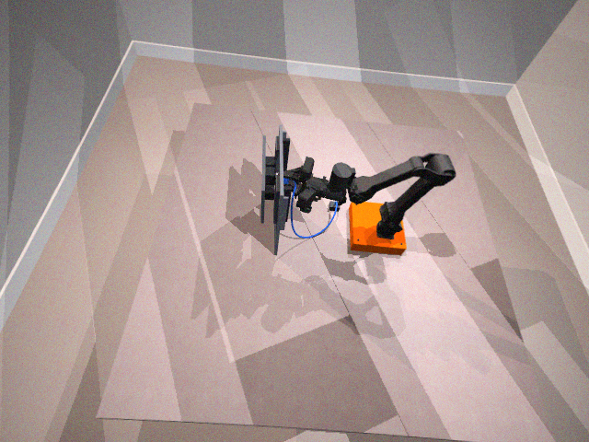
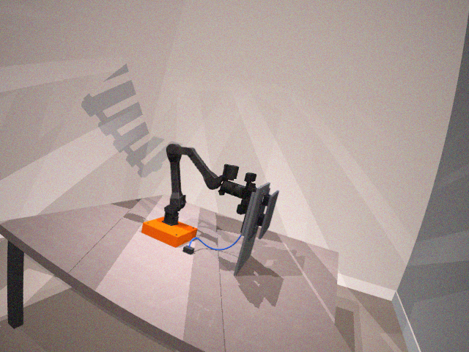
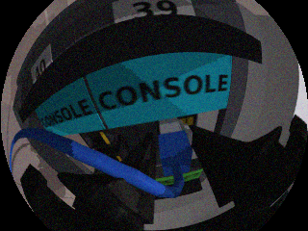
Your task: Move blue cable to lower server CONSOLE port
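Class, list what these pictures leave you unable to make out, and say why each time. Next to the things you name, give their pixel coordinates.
- Whether the black metal pincer (image 1: 291, 180) (image 3: 171, 134) touches the blue plastic plug (image 3: 174, 146): wrist view, too dark and blurred.
- The blue plug's tab: wrist view, blurred.
- The plug in the exterior view: hidden behind the grey upright panel (image 2: 250, 231).
- The number label "39" (image 3: 155, 9): wrist view, top cut off.

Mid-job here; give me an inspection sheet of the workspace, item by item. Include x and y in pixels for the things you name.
Surface: pinkish table (image 1: 304, 380) (image 2: 170, 287), patterned with light and shadow.
Job's things: blue plug (image 3: 174, 146) at the port under the larger CONSOLE label (image 3: 164, 91); seating cannot be told.
Clutter: nothing seen.
Gripper: (image 3: 174, 166) fingers either side of the plug, partly open; grip unclear.
Cables: blue cable (image 1: 309, 237) (image 2: 219, 249) (image 3: 111, 166) loops from the plug to a small black block (image 1: 333, 206) (image 2: 187, 250).
Surroundings: pale walls (image 2: 303, 94), white skirting (image 2: 363, 287).
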`<state>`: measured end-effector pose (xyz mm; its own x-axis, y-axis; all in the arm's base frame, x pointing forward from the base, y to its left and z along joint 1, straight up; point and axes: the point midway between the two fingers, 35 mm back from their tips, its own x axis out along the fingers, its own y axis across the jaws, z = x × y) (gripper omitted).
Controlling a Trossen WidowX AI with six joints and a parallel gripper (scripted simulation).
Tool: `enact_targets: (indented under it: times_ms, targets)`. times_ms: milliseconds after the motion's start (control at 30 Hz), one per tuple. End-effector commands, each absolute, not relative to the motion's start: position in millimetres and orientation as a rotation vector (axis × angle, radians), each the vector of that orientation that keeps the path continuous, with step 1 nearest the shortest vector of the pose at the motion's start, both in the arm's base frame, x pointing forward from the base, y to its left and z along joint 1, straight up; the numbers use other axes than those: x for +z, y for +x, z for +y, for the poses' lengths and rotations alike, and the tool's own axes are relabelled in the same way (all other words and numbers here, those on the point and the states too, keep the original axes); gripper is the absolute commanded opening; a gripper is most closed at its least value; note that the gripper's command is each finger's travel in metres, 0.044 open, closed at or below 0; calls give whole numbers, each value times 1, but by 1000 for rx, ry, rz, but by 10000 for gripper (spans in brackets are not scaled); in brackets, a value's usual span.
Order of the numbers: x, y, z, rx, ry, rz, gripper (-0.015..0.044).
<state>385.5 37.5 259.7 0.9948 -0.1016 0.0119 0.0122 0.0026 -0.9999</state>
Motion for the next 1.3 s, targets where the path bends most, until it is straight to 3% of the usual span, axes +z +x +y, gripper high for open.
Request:
enact_targets:
  times_ms: [0, 633, 1267]
  targets:
    - [259, 385, 37, -89, -1566, 71, 126]
    - [259, 385, 37, -89, -1566, 71, 0]
    - [260, 379, 36, -91, -1568, 65, 0]
